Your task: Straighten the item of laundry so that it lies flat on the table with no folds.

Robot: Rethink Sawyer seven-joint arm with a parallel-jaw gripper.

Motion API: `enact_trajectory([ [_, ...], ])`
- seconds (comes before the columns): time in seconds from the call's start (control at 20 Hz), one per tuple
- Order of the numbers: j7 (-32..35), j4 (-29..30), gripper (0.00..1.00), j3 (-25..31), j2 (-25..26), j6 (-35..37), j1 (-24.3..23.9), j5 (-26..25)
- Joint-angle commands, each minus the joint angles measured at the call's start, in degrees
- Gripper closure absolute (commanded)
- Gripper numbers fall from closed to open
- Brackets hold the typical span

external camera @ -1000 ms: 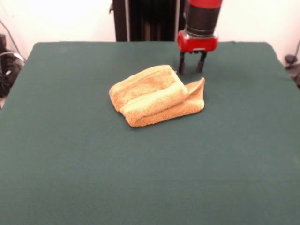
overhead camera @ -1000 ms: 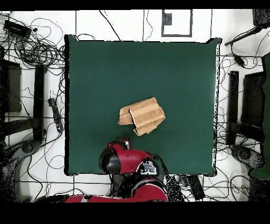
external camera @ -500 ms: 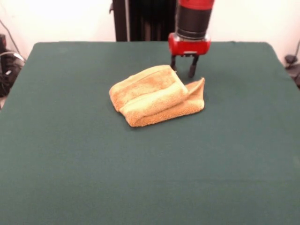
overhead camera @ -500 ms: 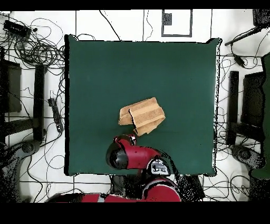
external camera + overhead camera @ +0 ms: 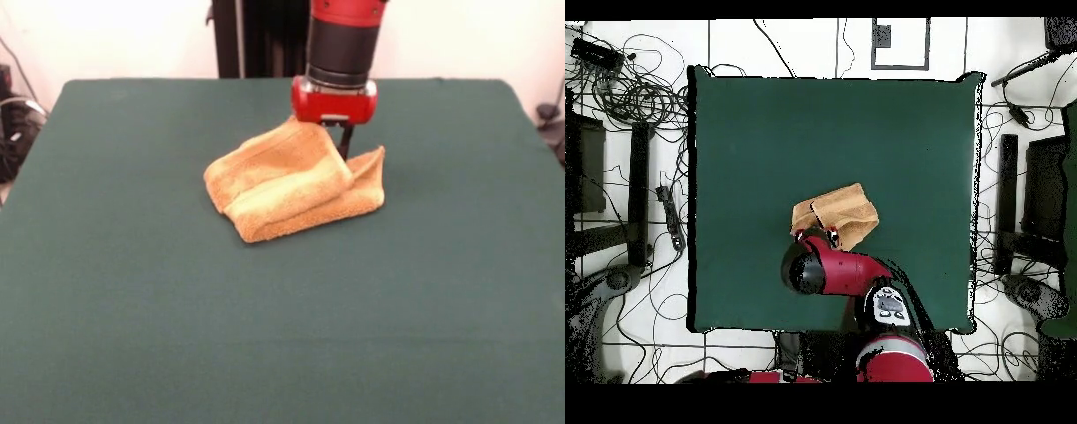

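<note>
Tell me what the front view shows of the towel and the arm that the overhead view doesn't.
Only the front view shows the towel from the side: a bulky stack of folded layers, with a flap sticking up at its right end, and one dark finger behind the far edge. Only the overhead view shows the whole table outline, the cables around it, and the arm covering part of the towel. Both show the gripper at the towel's robot-side edge, the towel still folded.

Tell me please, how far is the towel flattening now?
Done: nothing; the towel lies folded in layers on the table. In hand: the gripper is down at the towel's far edge; whether it grips is unclear. Left: unfolding and spreading the towel flat.
</note>
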Motion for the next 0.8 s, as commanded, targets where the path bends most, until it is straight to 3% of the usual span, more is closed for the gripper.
enact_trajectory([
  [0.05, 1.01, -10.99, 0.0, 7.81, -0.61, 10.62, 0.69, -1.32],
  [0.35, 0.75, -13.05, 0.0, 8.77, -0.36, 10.12, 0.33, -4.05],
  [0.8, -2.23, -16.91, 0.0, 14.74, 0.49, 13.77, -6.0, -7.17],
])
